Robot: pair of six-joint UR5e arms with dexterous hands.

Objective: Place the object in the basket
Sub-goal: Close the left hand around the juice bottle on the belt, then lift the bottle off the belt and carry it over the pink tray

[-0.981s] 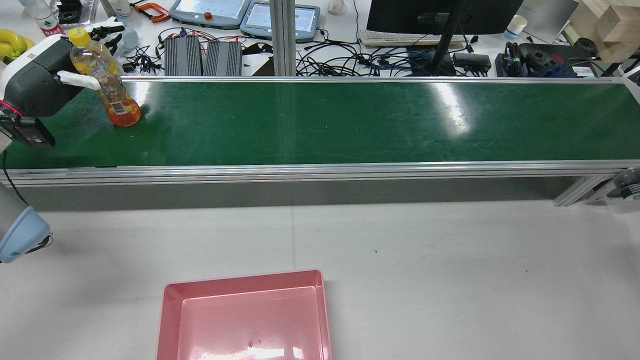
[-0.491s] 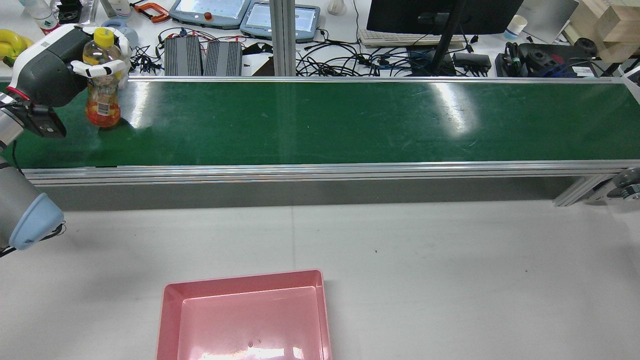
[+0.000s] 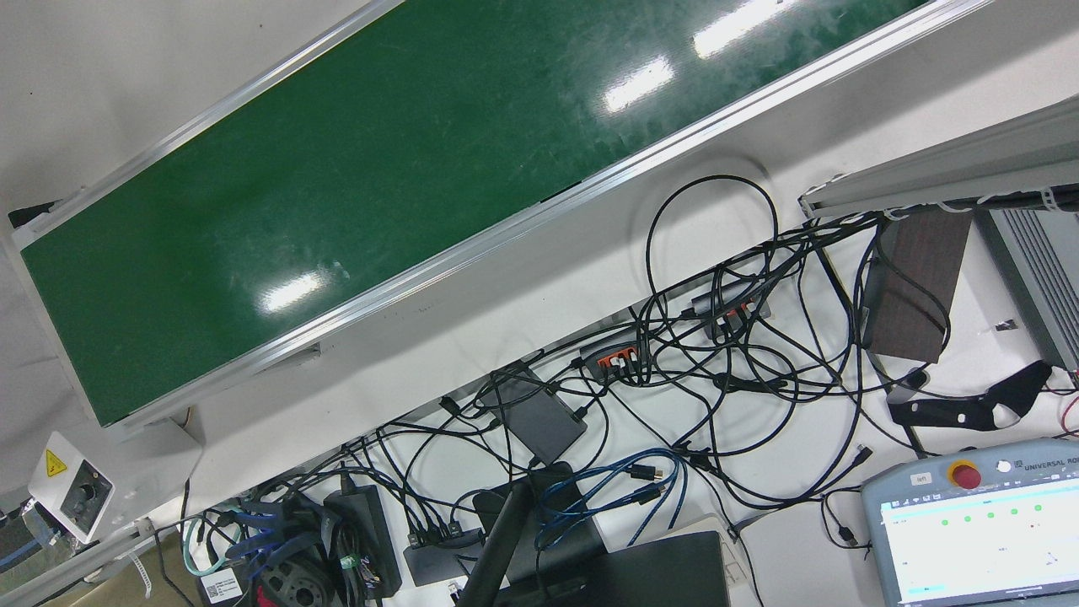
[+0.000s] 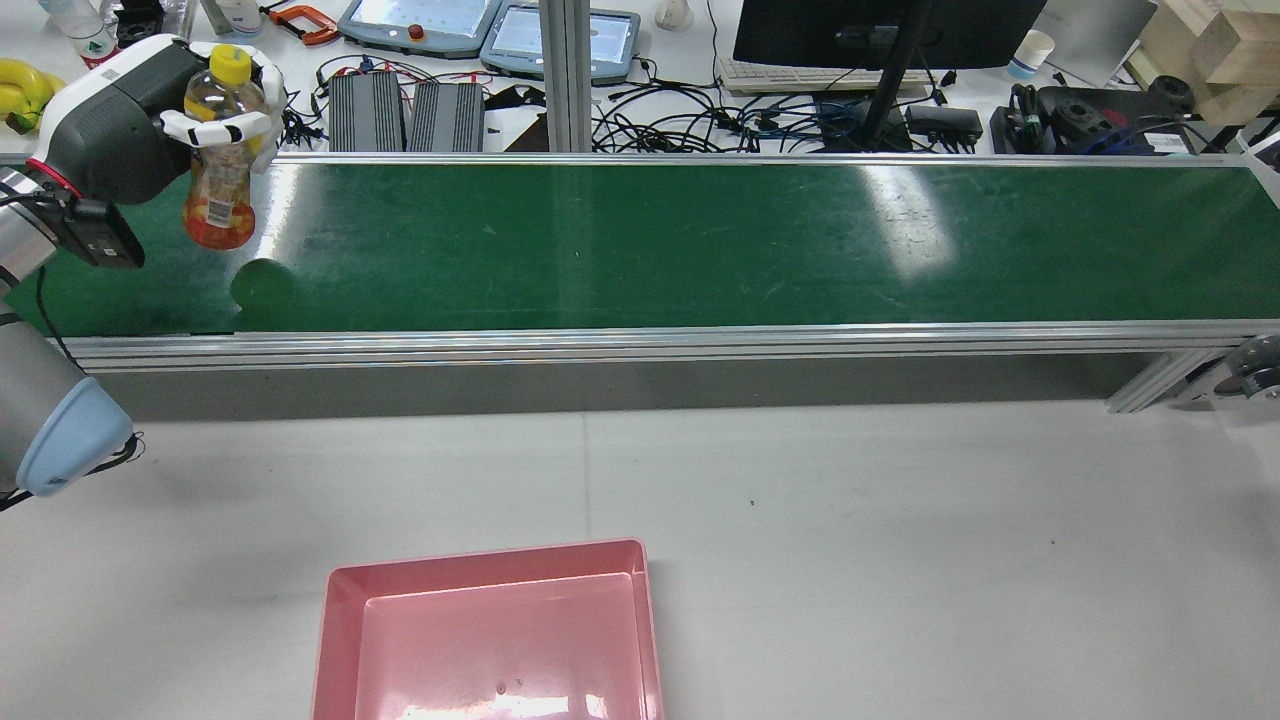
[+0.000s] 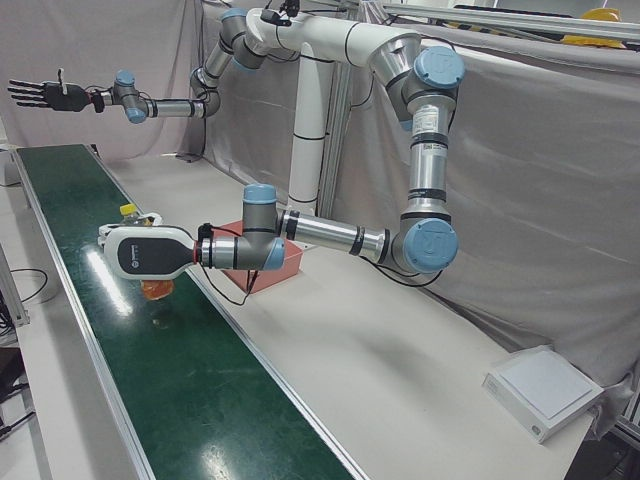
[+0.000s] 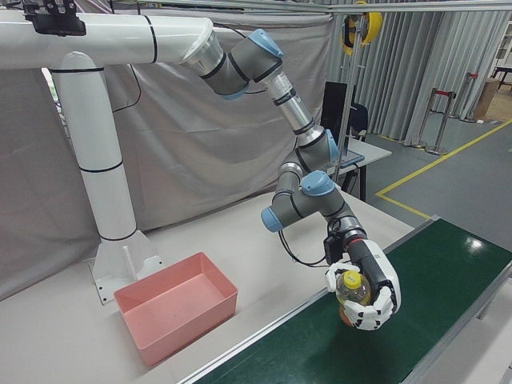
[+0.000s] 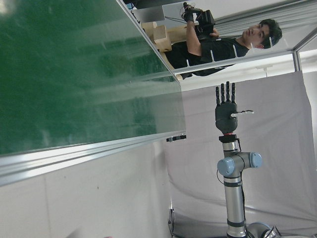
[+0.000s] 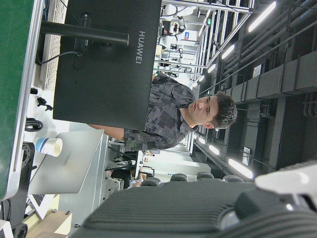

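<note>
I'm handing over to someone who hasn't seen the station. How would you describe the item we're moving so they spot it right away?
Start at the long green conveyor belt and follow it to the end where the left hand hangs over it. The hand is closed around a clear plastic bottle, held upright above the belt. Its yellow cap and orange drink set it apart from the white-capped bottle on the cluttered desk behind.

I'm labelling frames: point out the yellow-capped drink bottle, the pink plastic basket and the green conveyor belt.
yellow-capped drink bottle [image 4: 214, 215]: rear view, lower labelled body.
pink plastic basket [image 4: 488, 562]: rear view, far rim.
green conveyor belt [image 4: 700, 245]: rear view, bare middle surface.
</note>
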